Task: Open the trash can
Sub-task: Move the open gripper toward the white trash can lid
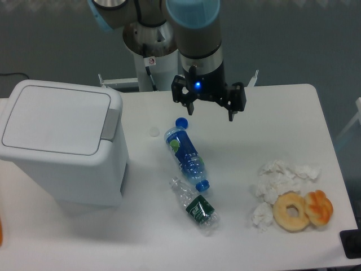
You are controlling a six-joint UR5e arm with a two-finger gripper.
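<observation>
The claw (209,111) hangs spread wide and holds nothing, ready to press. The trash can (62,144) stands well to its right, lid shut, its grey button strip (111,124) facing the claw.

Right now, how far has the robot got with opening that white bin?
Nothing looks done yet: the trash can has its lid flat and closed. The gripper hangs with fingers spread and empty above the table, well away from the bin. Still left: reaching the grey push-button strip and pressing it.
</observation>
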